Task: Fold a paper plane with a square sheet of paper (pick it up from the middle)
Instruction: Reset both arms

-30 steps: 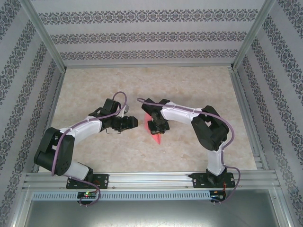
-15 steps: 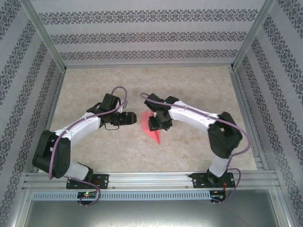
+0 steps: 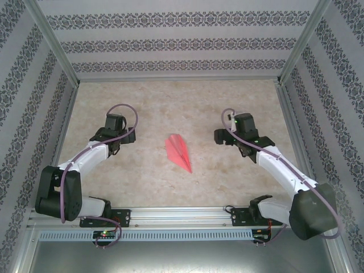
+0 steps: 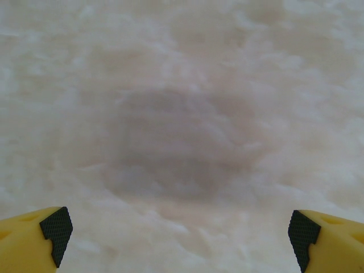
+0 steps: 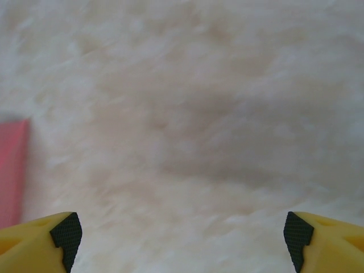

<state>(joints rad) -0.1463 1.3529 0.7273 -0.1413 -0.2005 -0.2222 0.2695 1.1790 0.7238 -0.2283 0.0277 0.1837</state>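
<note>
The pink-red paper lies folded as a slim pointed paper plane [image 3: 179, 152] flat on the table's middle, its tip toward the near right. One edge of it shows at the left border of the right wrist view, the paper plane [image 5: 12, 170]. My left gripper [image 3: 114, 129] hovers well to its left, open over bare table, with nothing between the yellow fingers of the left gripper [image 4: 179, 230]. My right gripper [image 3: 227, 136] stands well to the plane's right, also open and empty, seen as the right gripper [image 5: 182, 230].
The beige marbled table [image 3: 182, 102] is boxed in by patterned walls and aluminium frame posts [image 3: 54, 45] at the back and sides. A metal rail [image 3: 182, 215] with the arm bases runs along the near edge.
Both grippers opened, the right one letting go of the paper plane, and drew apart, left arm to the left, right arm to the right. The plane now lies alone on the table.
</note>
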